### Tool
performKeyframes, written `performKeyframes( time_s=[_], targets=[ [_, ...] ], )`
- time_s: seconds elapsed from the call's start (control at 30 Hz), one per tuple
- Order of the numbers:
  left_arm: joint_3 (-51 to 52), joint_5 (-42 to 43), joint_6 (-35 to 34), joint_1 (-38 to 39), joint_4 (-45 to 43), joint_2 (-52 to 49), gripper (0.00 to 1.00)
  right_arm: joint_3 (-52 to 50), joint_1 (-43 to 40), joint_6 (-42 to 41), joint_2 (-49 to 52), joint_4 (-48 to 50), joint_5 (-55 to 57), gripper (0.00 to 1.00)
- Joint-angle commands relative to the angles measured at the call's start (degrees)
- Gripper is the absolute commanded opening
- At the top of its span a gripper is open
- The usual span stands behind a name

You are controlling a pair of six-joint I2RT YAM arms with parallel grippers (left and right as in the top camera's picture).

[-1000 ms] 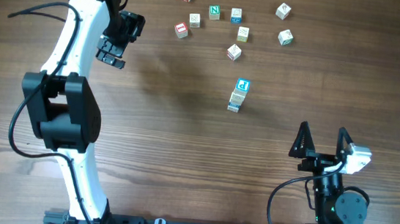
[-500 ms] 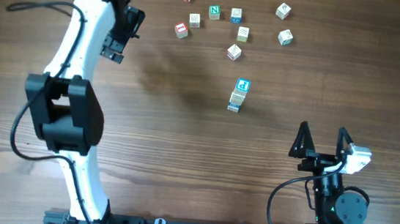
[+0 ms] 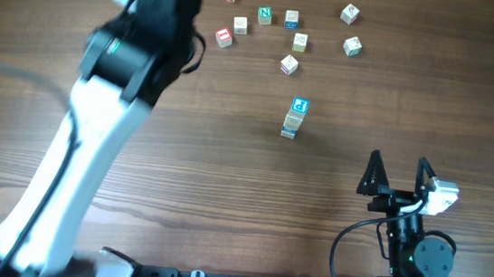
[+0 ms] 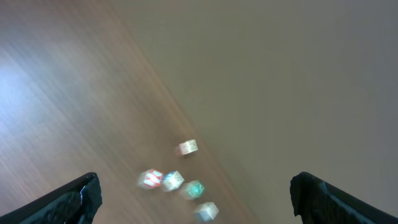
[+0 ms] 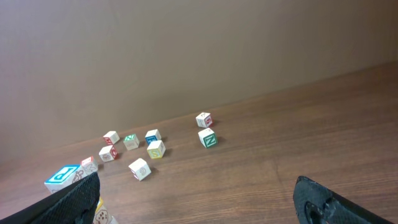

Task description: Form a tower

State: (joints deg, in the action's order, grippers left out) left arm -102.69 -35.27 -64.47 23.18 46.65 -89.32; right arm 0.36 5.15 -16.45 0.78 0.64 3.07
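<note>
Swinging up since a moment ago, the left arm [image 3: 92, 142] now rises as a blur over the far left of the table; nothing else has shifted.

The tower [image 3: 294, 118] stands mid-table, slightly right of centre, with its long axis vertical. Its blue letter face points up, and it looks about three cubes high, though the lower ones are hard to count. It touches nothing but the table [image 3: 224, 191]. The nearest loose cube [image 3: 289, 64] sits just beyond it, clear of the stack.

The right gripper [image 3: 399, 162] is the closer one. It is parked near the front edge with jaws spread wide and empty. From there the tower lies ahead and to its left, and in its wrist view the tower [image 5: 65, 174] shows at the lower left, partly behind one finger.

The left gripper [image 4: 193, 180] is also wide open and holds nothing. Its wrist view looks down on the blurred loose cubes [image 4: 173, 180], which lie ahead between its fingertips. It is well apart from the tower.

My judgement is that the coming move is a return to rest by the empty left arm. Any cube added later would have to come straight down onto the blue top along the vertical axis, since a sideways nudge could topple so narrow a stack.
</note>
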Motion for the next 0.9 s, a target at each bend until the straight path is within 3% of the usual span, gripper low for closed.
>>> performKeyframes(
  time_s=[0.0, 0.1, 0.27, 0.33, 0.4, 0.5, 0.63, 0.87],
  targets=[
    [15.4, -0.8, 1.3, -2.0, -3.3, 13.4, 1.00, -0.1, -0.2, -0.4, -0.5, 0.1, 1.0, 1.00],
    [28.7, 6.8, 1.2, -5.1, 6.3, 26.0, 1.00, -0.1, -0.2, -0.5, -0.5, 0.1, 1.0, 1.00],
    [44.2, 11.6, 1.1, -11.4, 5.4, 42.0, 1.00, -0.1, -0.2, -0.4, -0.5, 0.1, 1.0, 1.00],
    [48.7, 13.9, 5.0, -12.3, 0.7, 45.8, 1.00, -0.1, -0.2, -0.4, -0.5, 0.1, 1.0, 1.00],
    [56.0, 20.7, 16.9, -14.0, -10.1, 51.4, 1.00, -0.1, -0.2, -0.4, -0.5, 0.1, 1.0, 1.00],
    [69.8, 27.1, 23.9, -15.0, -26.9, 61.5, 1.00, -0.1, -0.2, -0.5, -0.5, 0.1, 1.0, 1.00],
    [88.3, 34.2, 25.1, -16.8, -42.8, 75.9, 1.00, -0.1, -0.2, -0.5, -0.5, 0.1, 1.0, 1.00],
    [95.6, 32.9, 27.7, -18.0, -48.9, 84.3, 1.00, -0.1, -0.2, -0.4, -0.5, 0.1, 1.0, 1.00]
  ],
)
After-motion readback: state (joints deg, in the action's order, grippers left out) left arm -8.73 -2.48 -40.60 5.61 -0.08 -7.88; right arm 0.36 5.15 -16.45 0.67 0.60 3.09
